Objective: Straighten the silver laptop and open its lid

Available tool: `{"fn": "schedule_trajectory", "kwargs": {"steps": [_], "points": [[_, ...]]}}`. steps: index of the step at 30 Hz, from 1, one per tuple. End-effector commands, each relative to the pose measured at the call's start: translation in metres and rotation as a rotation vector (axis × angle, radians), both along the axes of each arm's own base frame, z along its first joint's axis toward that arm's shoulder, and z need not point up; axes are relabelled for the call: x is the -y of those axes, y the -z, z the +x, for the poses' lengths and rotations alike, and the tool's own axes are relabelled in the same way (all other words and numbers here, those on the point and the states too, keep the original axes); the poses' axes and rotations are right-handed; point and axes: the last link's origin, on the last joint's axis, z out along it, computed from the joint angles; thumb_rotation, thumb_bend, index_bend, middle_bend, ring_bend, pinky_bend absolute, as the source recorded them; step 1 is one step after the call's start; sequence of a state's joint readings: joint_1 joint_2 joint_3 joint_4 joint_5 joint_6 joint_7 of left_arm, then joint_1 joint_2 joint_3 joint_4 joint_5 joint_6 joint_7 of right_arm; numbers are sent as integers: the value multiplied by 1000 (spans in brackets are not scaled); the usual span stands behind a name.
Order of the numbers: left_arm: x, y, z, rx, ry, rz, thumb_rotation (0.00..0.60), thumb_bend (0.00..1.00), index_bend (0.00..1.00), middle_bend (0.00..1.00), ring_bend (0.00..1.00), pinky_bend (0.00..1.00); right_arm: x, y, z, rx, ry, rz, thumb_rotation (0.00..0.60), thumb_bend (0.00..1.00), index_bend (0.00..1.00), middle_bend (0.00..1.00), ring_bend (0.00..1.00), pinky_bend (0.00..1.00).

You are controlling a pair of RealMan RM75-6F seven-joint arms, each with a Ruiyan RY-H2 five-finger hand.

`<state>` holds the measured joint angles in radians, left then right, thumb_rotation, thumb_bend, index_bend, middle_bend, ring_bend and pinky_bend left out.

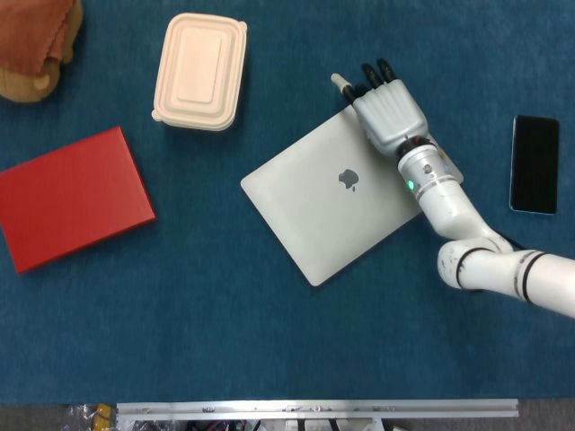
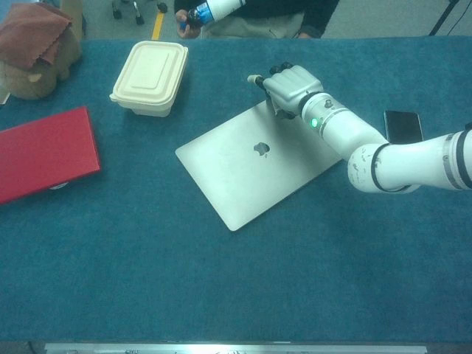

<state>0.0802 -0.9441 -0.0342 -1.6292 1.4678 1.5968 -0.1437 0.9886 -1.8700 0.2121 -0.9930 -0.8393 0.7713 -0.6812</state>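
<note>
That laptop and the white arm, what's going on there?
A robot's right hand rests on the far corner of a closed silver laptop, which lies crooked on the blue table. The job is to square it up and lift the lid; the lid is not yet raised. The left hand is out of sight.

The blue tabletop (image 1: 269,341) carries a closed silver laptop (image 1: 332,202) under the robot hand (image 1: 388,109), a black phone (image 1: 535,163) to its right, and a cream container (image 1: 199,72) and red book (image 1: 72,197) to its left.
</note>
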Motion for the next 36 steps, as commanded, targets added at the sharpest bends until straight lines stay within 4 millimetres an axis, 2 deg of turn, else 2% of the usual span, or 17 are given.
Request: {"fn": "schedule_trajectory", "kwargs": {"steps": [1, 12, 15, 19, 23, 25, 28, 31, 36], "points": [[0, 0, 0, 1, 1, -1, 600, 137, 6, 0, 0, 0, -6, -6, -8, -9, 8, -2, 600, 1000, 0, 319, 49, 40], [-3, 3, 3, 3, 22, -19, 600, 137, 6, 0, 0, 0, -39, -34, -32, 7, 71, 24, 600, 1000, 0, 326, 49, 40], [-5, 3, 5, -1, 34, -29, 600, 138, 6, 0, 0, 0, -42, -43, -28, 41, 64, 17, 600, 1000, 0, 327, 49, 40], [-10, 6, 17, -30, 81, -86, 600, 137, 6, 0, 0, 0, -40, -68, -13, 121, 23, -27, 600, 974, 0, 314, 49, 40], [-12, 15, 29, -33, 120, -196, 600, 138, 6, 0, 0, 0, -35, -90, -5, 173, -6, -71, 600, 834, 0, 293, 49, 40], [-13, 22, 37, -50, 142, -257, 600, 138, 5, 0, 0, 0, -32, -100, -3, 201, -13, -98, 600, 725, 0, 287, 49, 40], [-13, 31, 48, -65, 172, -329, 600, 138, 0, 0, 0, 0, -29, -111, -3, 221, -20, -125, 600, 510, 0, 275, 49, 40], [-12, 43, 60, -82, 199, -409, 600, 138, 0, 0, 0, 0, -27, -119, -7, 231, -21, -140, 600, 420, 0, 269, 49, 40], [-10, 62, 78, -79, 234, -515, 600, 137, 0, 0, 0, 0, -23, -127, -12, 241, -20, -162, 600, 379, 0, 265, 49, 40]]}}
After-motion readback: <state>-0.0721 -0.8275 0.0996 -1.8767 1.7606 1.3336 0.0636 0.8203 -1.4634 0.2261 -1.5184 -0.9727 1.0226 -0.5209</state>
